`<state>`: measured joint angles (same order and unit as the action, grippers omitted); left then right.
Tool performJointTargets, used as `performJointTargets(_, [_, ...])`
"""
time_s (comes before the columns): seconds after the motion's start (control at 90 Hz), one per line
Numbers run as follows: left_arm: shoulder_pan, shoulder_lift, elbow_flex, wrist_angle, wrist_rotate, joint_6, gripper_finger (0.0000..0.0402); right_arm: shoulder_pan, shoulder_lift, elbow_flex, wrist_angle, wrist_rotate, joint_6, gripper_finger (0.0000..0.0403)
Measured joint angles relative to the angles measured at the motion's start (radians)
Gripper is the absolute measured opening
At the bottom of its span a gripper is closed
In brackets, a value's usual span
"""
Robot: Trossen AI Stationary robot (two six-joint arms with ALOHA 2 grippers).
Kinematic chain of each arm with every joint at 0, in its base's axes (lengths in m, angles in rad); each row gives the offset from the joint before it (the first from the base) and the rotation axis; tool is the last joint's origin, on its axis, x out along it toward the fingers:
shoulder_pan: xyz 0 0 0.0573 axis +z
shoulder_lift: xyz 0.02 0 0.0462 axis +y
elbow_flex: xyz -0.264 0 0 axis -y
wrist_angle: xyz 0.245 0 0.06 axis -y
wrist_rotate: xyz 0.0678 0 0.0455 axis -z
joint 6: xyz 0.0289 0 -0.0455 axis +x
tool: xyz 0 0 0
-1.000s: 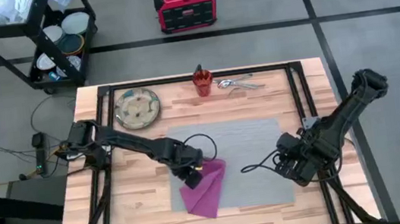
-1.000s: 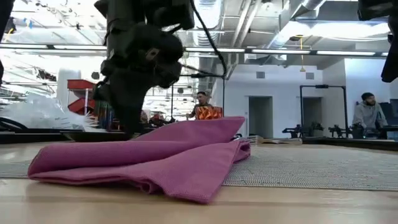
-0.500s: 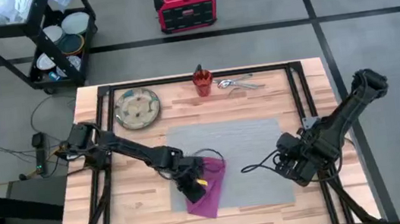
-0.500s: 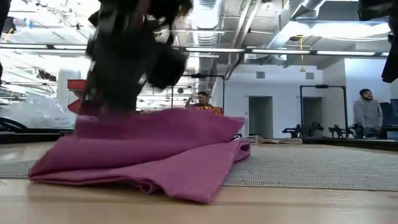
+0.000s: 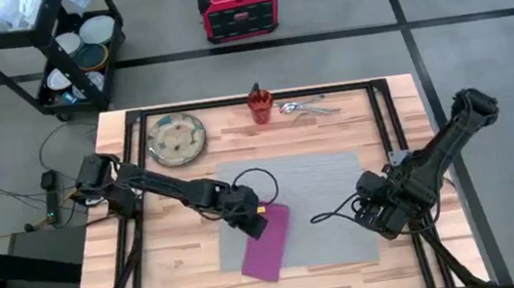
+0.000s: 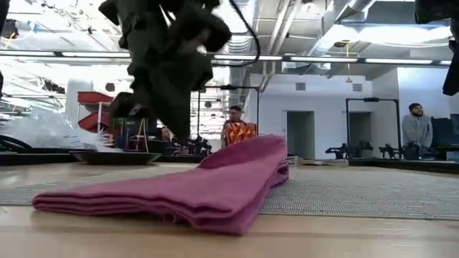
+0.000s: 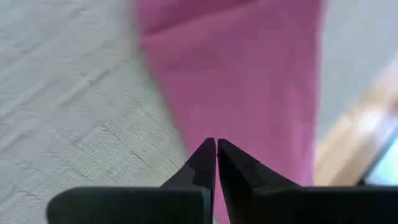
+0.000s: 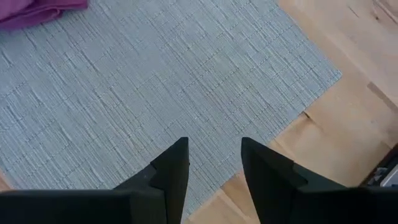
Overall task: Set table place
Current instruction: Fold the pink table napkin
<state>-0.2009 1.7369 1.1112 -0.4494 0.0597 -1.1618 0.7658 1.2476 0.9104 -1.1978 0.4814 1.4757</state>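
The whole table [image 5: 155, 274] is being viewed from straight overhead, and level across its top from close by. The napkin [image 5: 267, 242] and mat [image 8: 155, 81] are being shared by overhead, low and wrist views.

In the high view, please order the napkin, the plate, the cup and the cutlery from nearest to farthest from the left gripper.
From the left gripper:
1. Napkin, right beside it, on the mat's left part.
2. Plate, at the table's far left corner.
3. Cup, at the far edge, middle.
4. Cutlery, just right of the cup.
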Motion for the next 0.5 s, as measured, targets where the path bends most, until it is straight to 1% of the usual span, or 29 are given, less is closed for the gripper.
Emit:
performJointTargets(0.078, [-0.016,-0.001,0.001,0.001,0.048,-0.01,0.001,0.0,0.0,0.0,-0.001,0.0,0.0,0.0133])
performJointTargets(0.156, [-0.048,-0.001,0.0,-0.003,0.104,-0.015,0.0026,0.0,0.0,0.0,-0.002,0.0,0.0,0.0133])
performJointTargets(0.267, [-0.105,-0.001,0.0,-0.002,0.123,-0.047,0.006,0.0,0.0,0.0,-0.002,0.001,0.0,0.0133])
performJointTargets(0.367, [-0.158,-0.001,0.0,0.005,0.11,-0.102,0.0097,0.0,0.0,0.0,-0.002,0.002,-0.001,0.0133])
performJointTargets(0.5, [-0.221,-0.001,-0.003,0.039,0.002,-0.191,0.0146,0.0,0.0,0.0,-0.001,0.003,-0.008,0.0133])
